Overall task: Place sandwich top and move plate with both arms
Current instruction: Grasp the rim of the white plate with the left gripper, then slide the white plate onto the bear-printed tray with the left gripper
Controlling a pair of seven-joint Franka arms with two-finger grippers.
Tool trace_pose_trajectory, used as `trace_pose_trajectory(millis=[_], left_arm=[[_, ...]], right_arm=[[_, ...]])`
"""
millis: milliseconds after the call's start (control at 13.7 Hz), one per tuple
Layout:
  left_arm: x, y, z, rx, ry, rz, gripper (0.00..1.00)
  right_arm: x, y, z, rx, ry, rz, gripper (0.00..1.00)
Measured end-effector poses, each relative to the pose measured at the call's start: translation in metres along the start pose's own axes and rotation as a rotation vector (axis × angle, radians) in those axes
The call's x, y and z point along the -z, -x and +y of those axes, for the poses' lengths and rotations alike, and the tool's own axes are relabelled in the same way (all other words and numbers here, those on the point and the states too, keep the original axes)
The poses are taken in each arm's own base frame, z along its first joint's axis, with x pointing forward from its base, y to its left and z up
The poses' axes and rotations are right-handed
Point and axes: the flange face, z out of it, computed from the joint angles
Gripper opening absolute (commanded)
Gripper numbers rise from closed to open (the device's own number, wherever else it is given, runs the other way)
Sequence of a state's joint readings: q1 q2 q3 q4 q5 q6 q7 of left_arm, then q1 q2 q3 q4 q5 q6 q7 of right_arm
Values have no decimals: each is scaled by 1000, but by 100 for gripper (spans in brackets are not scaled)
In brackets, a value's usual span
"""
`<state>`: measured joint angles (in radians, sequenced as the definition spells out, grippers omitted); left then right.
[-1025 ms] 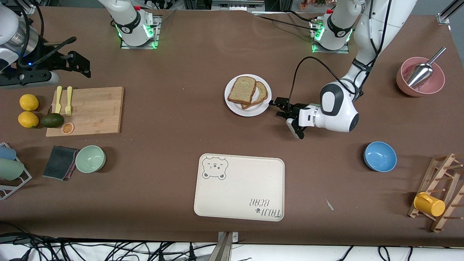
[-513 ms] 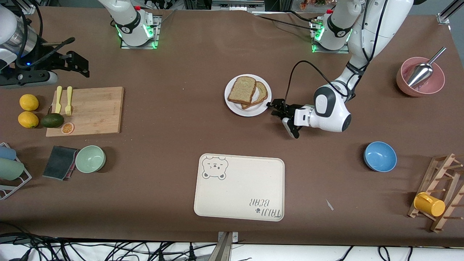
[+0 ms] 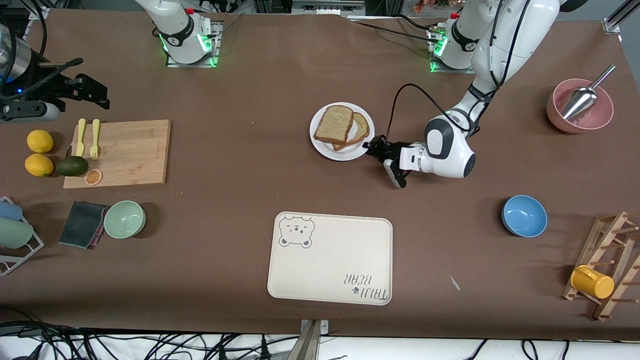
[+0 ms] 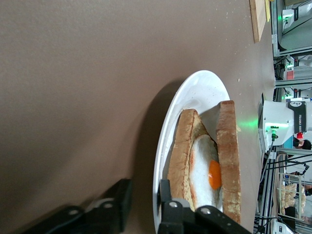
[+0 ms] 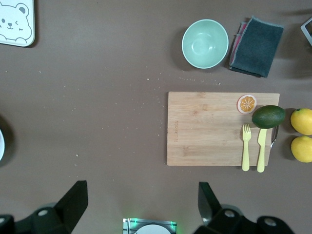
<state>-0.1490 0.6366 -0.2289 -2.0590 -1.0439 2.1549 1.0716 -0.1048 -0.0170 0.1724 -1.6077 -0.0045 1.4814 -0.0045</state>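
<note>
The white plate lies mid-table. On it the sandwich top, a speckled tan slice, rests askew over a bread slice with a fried egg. My left gripper is tilted at the plate's edge toward the left arm's end. In the left wrist view its jaws straddle the plate's rim. One finger rests over the rim beside the egg slice. The other finger is under the rim with a gap still showing. The sandwich top sits above the egg. My right gripper hangs open and empty, high over the right arm's end.
The bear-print tray lies nearer the camera than the plate. A blue bowl, a pink bowl with a scoop and a mug rack fill the left arm's end. The cutting board and green bowl sit below my right gripper.
My left gripper has slid in to the plate's edge and its jaws have narrowed round the rim. The right gripper has drifted farther toward its own end of the table.
</note>
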Motion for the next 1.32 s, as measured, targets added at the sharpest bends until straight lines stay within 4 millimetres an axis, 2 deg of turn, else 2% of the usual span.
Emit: trace_pose_trajectory(millis=[146,586,806,1025,1318], left_arm=[[-2,-2,7,2,31,5,0],[-5,2,6,19,51,8,0],[12,0,-1,38,74,31,0],[45,-23,1,56,81,87,0],[89,-78,26,114,64,173,0]], right_arm=[[-1,0,0,0,0,-1,100],[-6,-4,1,-1,-2,-12,100],[-6,-4,1,-1,-2,-12,100],[-6,-4,2,-2,-2,-12,100],[-4,-4,3,-3,-2,-6,100]])
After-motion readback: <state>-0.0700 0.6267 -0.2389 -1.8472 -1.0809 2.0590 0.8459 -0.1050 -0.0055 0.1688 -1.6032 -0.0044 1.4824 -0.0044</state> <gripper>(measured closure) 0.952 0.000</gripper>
